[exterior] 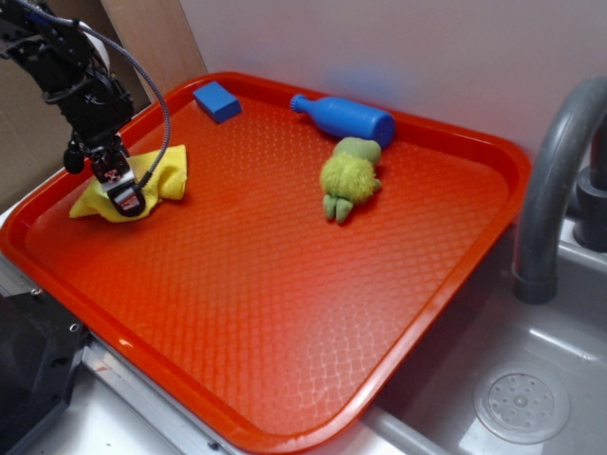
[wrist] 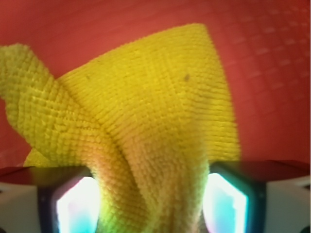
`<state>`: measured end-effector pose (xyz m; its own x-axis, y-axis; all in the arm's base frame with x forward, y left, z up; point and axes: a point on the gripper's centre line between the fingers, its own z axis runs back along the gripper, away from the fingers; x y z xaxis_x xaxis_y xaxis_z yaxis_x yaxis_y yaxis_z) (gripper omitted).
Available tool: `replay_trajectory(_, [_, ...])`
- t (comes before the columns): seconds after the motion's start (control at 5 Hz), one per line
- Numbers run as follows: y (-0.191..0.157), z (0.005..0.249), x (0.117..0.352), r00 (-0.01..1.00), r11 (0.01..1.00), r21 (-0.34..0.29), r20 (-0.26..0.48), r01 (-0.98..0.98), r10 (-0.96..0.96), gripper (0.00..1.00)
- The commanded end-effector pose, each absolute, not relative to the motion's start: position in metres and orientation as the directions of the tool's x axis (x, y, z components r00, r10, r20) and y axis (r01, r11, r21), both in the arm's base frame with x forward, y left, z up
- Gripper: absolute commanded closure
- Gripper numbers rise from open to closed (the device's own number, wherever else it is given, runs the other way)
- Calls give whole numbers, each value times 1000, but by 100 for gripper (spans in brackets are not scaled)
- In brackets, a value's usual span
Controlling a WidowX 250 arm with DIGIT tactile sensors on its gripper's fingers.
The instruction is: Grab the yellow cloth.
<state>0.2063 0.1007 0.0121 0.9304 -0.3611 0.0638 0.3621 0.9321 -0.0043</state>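
Observation:
The yellow cloth [exterior: 159,176] lies bunched at the far left of the red tray [exterior: 285,313]. My gripper [exterior: 121,188] is down on the cloth's middle. In the wrist view the cloth [wrist: 146,121] fills the frame and a thick fold of it is pinched between my two fingers [wrist: 77,204], which press against it on both sides. The cloth's far corners still lie on the tray.
A fuzzy yellow-green plush toy [exterior: 349,178] lies at the tray's back middle, next to a blue bottle [exterior: 343,117] on its side. A blue block [exterior: 217,100] sits at the back left corner. A sink with a grey faucet [exterior: 555,190] is to the right.

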Motion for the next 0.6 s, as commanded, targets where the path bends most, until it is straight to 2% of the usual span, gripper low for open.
replay_trajectory(0.0, [87,24,213,921,926,9,101,376,-375,100])
replay_trajectory(0.2, [86,46,209,931,935,-5,94,354,-352,100])
replay_trajectory(0.4, [52,97,208,933,939,-41,143,340,-331,100])
